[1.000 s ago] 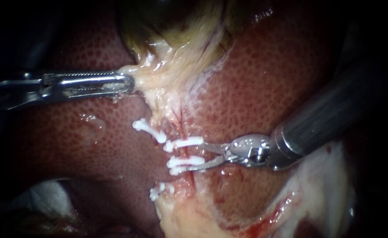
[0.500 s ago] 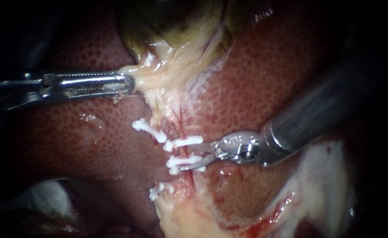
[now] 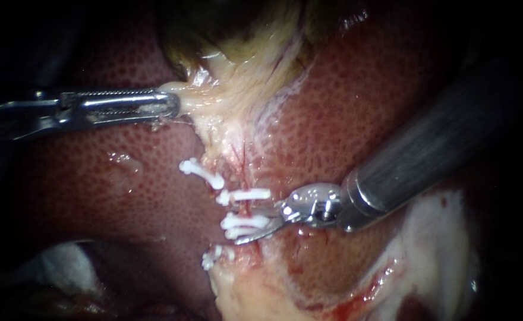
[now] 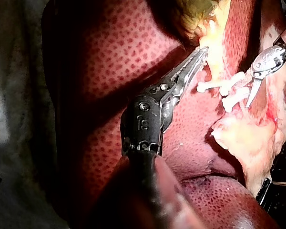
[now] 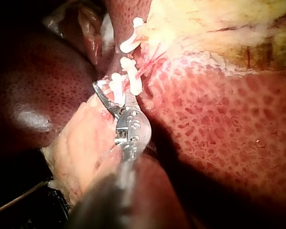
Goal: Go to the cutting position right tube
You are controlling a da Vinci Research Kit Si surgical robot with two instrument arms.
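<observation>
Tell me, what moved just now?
The right instrument, a dark shaft with thin open metal blades, slid left toward the white plastic clips. The silver left instrument, gripping pale yellowish tissue, rose slightly. The two middle clips shifted slightly; the outer clips and red spotted liver stayed.

The left instrument (image 3: 172,107) was bright polished steel, its two long, slim jaws toothed along their inner edges and slotted down the middle, seated in a black knuckle (image 4: 142,125) with small round silver pins and a pale stamped mark. The right instrument (image 3: 252,226) had a thick, dark grey shaft (image 3: 434,154) with a dull brushed sheen, ending in a lighter metal collar. Beyond it sat a short shiny hinge block (image 3: 312,205) dotted with tiny holes, carrying two thin, curved, pointed blades.
</observation>
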